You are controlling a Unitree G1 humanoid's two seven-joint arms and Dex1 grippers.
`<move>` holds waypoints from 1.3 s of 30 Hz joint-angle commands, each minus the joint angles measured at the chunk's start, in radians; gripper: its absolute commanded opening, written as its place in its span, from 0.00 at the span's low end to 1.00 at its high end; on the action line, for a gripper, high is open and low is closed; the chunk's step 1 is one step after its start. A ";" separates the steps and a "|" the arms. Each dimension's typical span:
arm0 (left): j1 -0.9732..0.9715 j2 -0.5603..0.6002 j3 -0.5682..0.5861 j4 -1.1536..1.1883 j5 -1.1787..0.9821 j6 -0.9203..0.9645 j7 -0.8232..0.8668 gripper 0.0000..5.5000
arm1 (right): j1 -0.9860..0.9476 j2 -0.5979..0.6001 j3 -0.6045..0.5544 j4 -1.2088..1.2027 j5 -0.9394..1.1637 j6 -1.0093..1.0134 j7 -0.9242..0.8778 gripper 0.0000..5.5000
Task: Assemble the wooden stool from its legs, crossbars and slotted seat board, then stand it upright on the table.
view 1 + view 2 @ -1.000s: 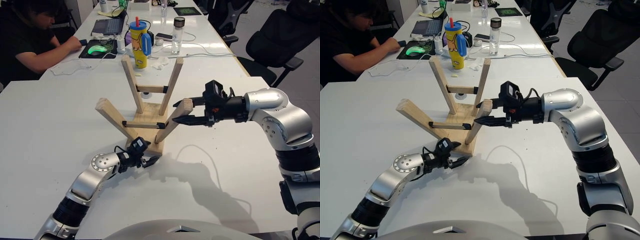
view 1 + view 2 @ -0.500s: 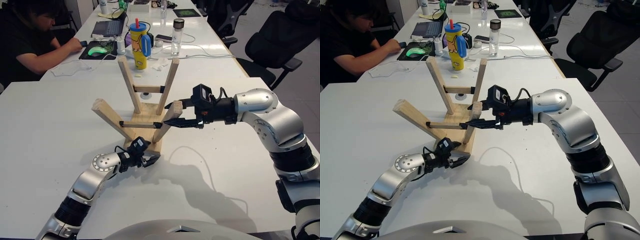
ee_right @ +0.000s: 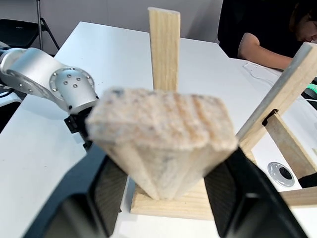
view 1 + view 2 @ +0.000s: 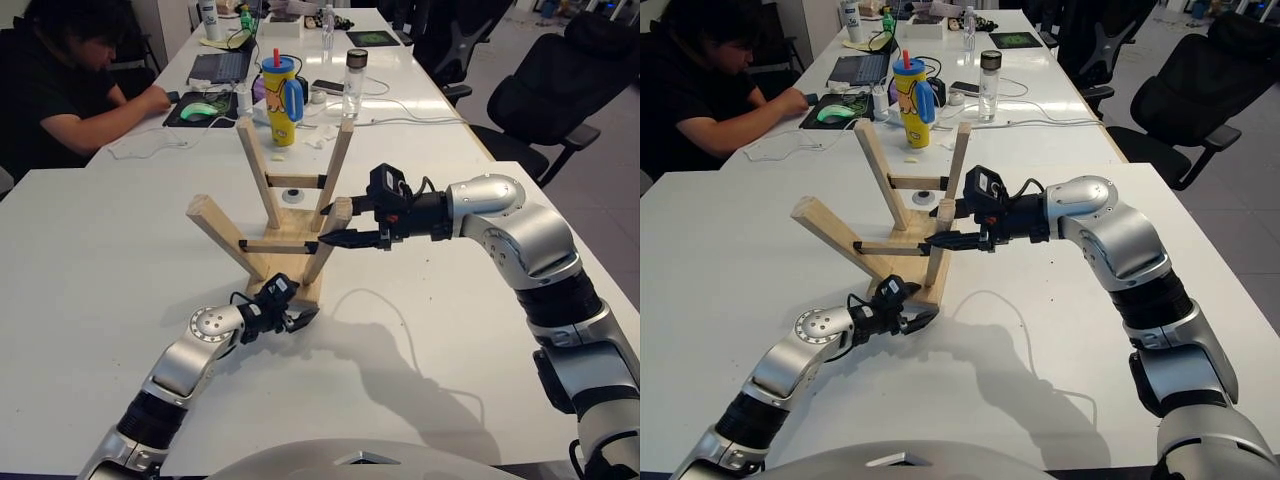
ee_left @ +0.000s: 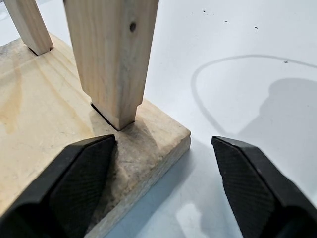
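Observation:
The wooden stool lies upside down, its seat board (image 4: pixel 296 226) flat on the white table (image 4: pixel 110 260) and its legs pointing up and outward. Two crossbars (image 4: pixel 281 246) join the legs. My right gripper (image 4: pixel 333 226) is shut on the top end of the near right leg (image 4: pixel 324 252); the right wrist view has that leg end (image 3: pixel 163 134) wedged between the two fingers. My left gripper (image 4: pixel 297 318) sits low at the board's near corner (image 5: pixel 148 139), open, one finger (image 5: pixel 74 178) over the board and the other (image 5: pixel 252 183) over the table. The leg foot (image 5: pixel 111 54) stands in its slot just beyond.
A small round disc (image 4: pixel 291 196) lies on the table behind the stool. A thin looped mark (image 4: pixel 400 310) runs across the table to the right. Farther back stand a yellow cup (image 4: pixel 280 95), a bottle (image 4: pixel 352 80) and a laptop (image 4: pixel 222 65). Office chairs (image 4: pixel 560 80) stand at the right.
My right gripper has moved left with the near right leg's end, so that leg now stands steeper. The left gripper has stayed at the board's corner.

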 commanded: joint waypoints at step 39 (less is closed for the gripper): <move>0.178 -0.088 0.139 0.088 0.147 -0.092 0.235 0.66 | 0.122 0.145 0.076 0.249 -0.122 -0.119 -0.030 0.37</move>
